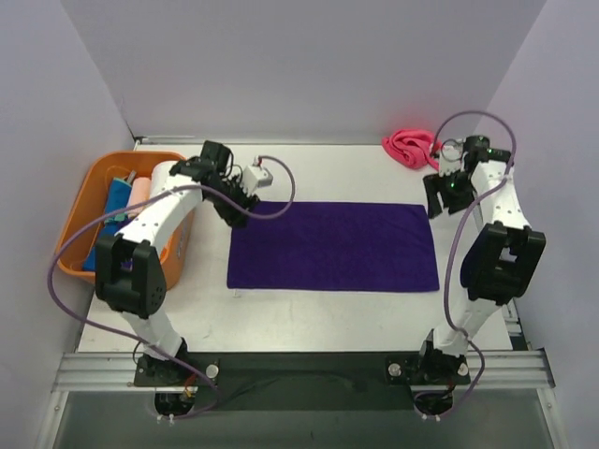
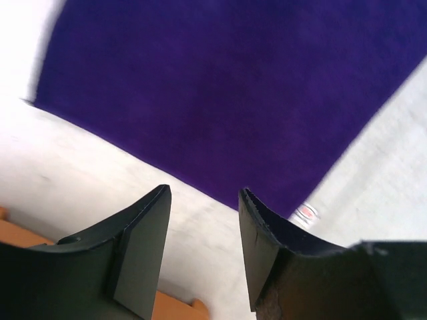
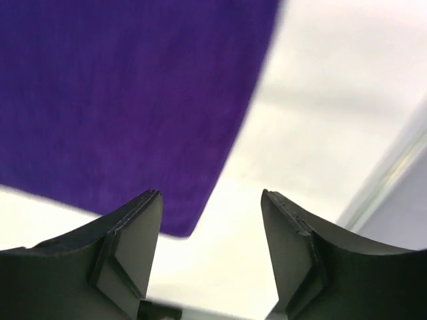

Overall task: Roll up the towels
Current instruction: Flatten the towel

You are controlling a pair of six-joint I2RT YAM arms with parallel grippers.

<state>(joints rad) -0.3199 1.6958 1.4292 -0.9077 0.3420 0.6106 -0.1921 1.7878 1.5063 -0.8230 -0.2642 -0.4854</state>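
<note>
A dark purple towel [image 1: 332,248] lay flat and fully spread at the middle of the bench [image 1: 328,313], long sides running left to right, a small label [image 2: 305,213] showing at one corner. The left arm [image 1: 159,220] hung over the towel's far left corner and the right arm [image 1: 501,220] over its far right corner. Both sets of jaws stood spread and held nothing, and the wrist views showed only cloth and bare bench between the pads.

The towel appeared laid out and smoothed, with no fold or turn in it, so rolling had not yet begun. The next move probably called for both arms to pinch one edge together, turn it over onto the cloth and keep the roll even across its width.

Bare bench lay open between the towel's near edge and the arm bases, which gave room for a roll toward the robot. Only a narrower strip lay behind it, before the back wall.

An orange basket [image 1: 77,217] sat close to the towel's left edge and held rolled towels in white [image 1: 164,173], pale pink [image 1: 140,187] and teal [image 1: 117,198]. A crumpled hot pink towel [image 1: 409,147] waited at the far right, just beside the right arm's wrist. The bench's right edge lay near the towel's right end.
</note>
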